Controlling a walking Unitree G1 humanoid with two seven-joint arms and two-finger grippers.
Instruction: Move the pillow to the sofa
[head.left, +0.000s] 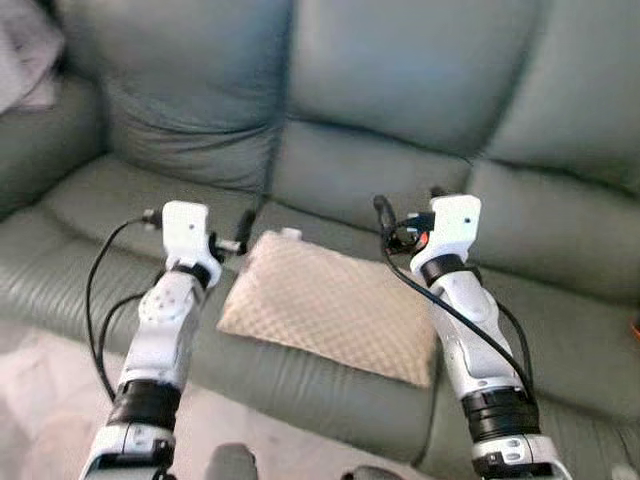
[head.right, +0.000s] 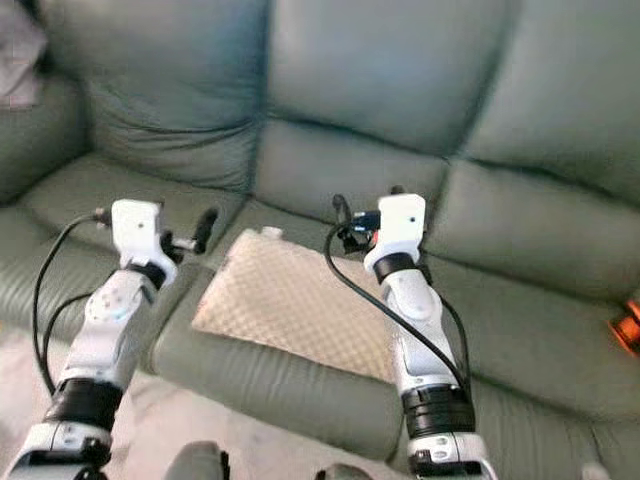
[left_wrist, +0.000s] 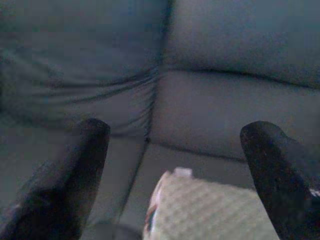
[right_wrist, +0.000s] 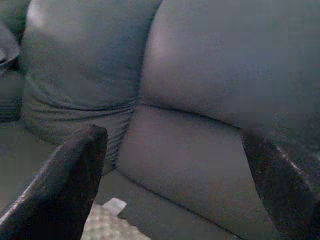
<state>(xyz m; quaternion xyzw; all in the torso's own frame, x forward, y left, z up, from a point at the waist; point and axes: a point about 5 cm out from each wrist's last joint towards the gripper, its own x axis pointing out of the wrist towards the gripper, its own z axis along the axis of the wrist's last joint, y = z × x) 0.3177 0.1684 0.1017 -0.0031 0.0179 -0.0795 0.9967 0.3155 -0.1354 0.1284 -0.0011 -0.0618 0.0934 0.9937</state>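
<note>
A beige checked pillow (head.left: 330, 305) lies flat on the middle seat cushion of a grey-green leather sofa (head.left: 400, 70), near the seat's front edge. My left gripper (left_wrist: 177, 131) hovers open just off the pillow's left rear corner (left_wrist: 172, 200), and one black finger (head.left: 246, 226) points toward the backrest. My right gripper (head.left: 410, 203) is open above the pillow's right rear edge, facing the backrest. In the right wrist view a pillow corner (right_wrist: 107, 222) lies below the open right gripper (right_wrist: 174, 137). Neither gripper holds anything.
A pinkish cloth (head.left: 25, 55) lies on the sofa's far left arm. A small orange object (head.right: 628, 330) sits on the seat at the far right. Pale floor (head.left: 40, 400) runs along the sofa's front edge below my arms.
</note>
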